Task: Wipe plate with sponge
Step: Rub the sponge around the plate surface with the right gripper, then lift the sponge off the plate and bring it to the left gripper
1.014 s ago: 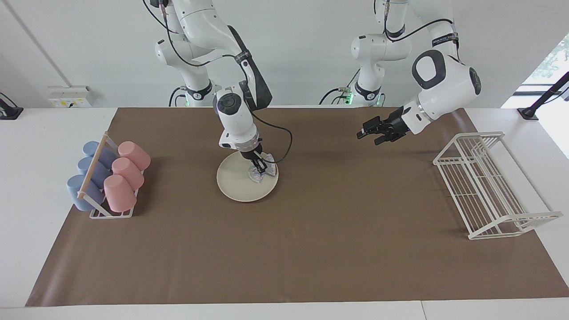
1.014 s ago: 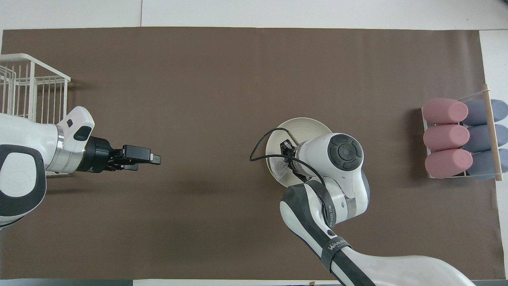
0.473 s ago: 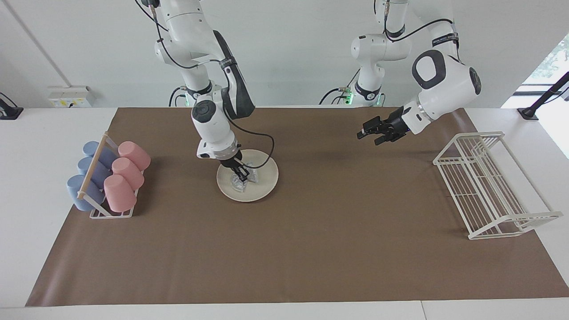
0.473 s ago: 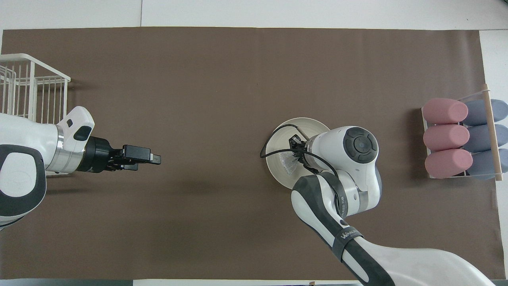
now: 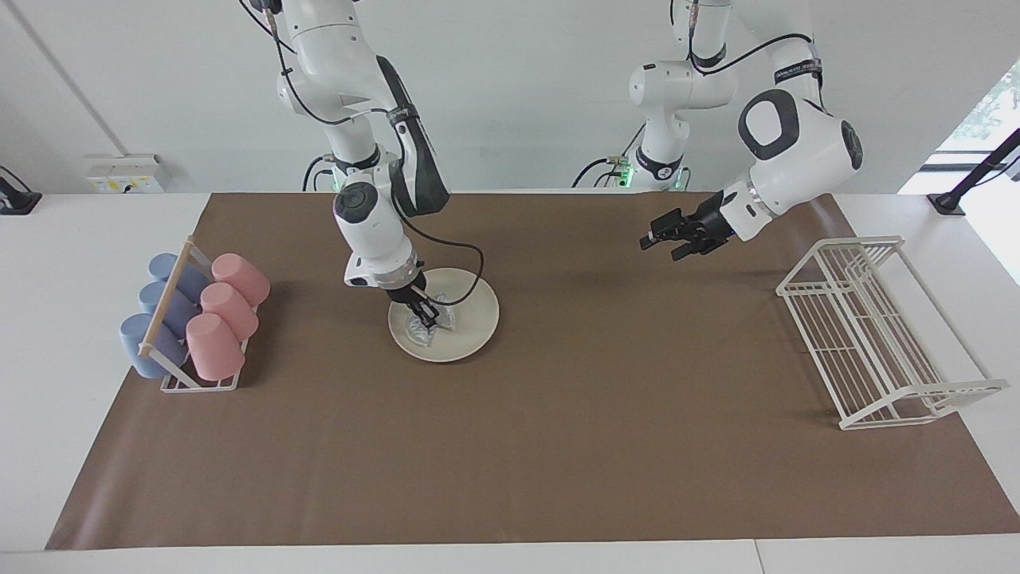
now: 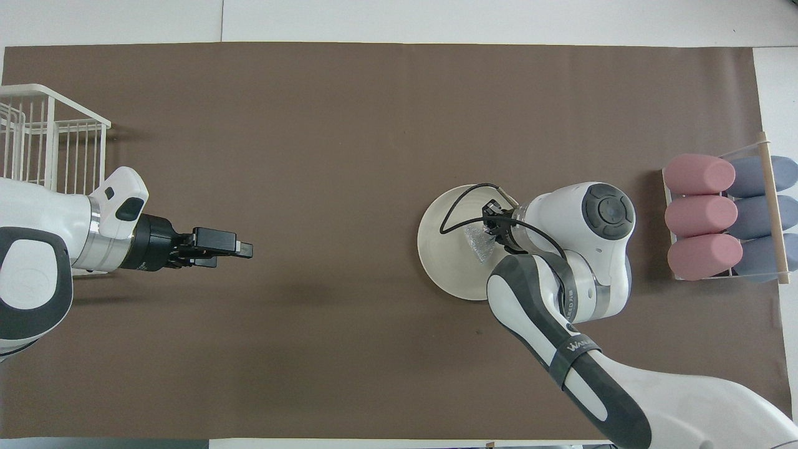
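Counted: 1 plate, 1 sponge, 3 pink cups, 3 blue cups, 1 cup holder, 1 wire rack, 2 grippers.

High opposed views, shared tabletop.

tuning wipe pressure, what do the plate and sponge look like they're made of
Plate: cream-white, matte, no glare; probably ceramic or melamine, cannot tell which. Sponge: silvery, crinkled and glinting, likely metallic mesh scrubber, pinched on the plate by the right end effector.
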Controlling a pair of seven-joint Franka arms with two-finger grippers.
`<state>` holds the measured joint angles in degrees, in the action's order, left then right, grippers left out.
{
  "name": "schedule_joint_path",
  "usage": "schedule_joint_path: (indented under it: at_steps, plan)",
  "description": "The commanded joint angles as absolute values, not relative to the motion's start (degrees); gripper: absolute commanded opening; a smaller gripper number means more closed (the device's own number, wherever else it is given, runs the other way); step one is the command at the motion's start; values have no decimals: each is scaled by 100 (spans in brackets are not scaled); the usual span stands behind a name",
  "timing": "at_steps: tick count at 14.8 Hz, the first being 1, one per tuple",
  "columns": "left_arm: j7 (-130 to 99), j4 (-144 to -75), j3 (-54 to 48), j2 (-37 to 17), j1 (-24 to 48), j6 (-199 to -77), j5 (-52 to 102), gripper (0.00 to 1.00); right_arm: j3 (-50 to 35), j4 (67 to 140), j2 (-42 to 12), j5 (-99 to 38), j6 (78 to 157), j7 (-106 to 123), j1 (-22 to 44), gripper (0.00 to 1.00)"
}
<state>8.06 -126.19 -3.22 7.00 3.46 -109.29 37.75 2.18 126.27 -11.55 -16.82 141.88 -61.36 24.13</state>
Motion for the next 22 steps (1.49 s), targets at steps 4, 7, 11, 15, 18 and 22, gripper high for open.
schedule_joint_path:
  at_steps: [4,7,11,15,18,22]
  plan:
    - [703,-12577,-343,729,316,-10969,3648,100,185,12858,-1327,-1679,14467,-7303,2988,0]
    - [712,-12551,-343,729,343,-10969,3647,100,176,12841,-1327,-1679,14467,-7409,3032,0]
    - [747,-12551,-343,747,360,-10960,3647,100,176,12166,-1187,-1679,14038,-8407,3216,0]
    - [782,-12595,-378,800,369,-10934,3726,100,185,10998,-1028,-1670,12467,-8823,3226,0]
    - [1928,-12813,-361,800,325,-10768,5013,100,193,10084,-1055,-1573,11455,-9402,3243,0]
    - [2346,-12963,-369,738,272,-10240,6561,100,193,8994,-1046,-670,10137,-9633,3542,0]
